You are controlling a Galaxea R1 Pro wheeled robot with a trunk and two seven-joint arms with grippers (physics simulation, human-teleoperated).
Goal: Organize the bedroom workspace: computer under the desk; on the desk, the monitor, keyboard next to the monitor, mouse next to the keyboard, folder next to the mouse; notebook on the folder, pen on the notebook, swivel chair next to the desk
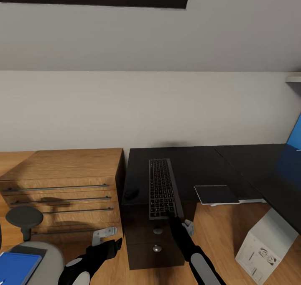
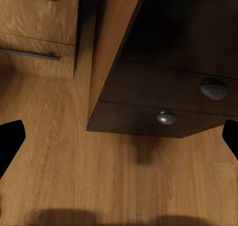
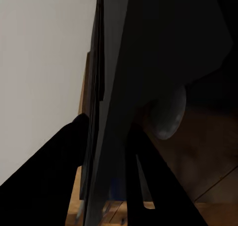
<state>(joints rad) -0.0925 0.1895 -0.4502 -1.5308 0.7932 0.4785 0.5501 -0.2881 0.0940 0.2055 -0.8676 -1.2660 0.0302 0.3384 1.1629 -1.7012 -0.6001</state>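
My right hand [image 1: 174,216] is pinching the near end of the keyboard [image 1: 162,187] on the black surface [image 1: 196,164]; my left hand [image 1: 104,234] is spread, holding nothing.

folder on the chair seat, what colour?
Bright blue. The folder lies on the chair seat, clearest in the head view.

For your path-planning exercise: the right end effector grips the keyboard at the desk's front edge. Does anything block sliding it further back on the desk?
Nothing visible does. Behind the keyboard the desk is bare up to the wall. The mouse lies to its left, a flat dark pad to its right. The right end effector holds its near end.
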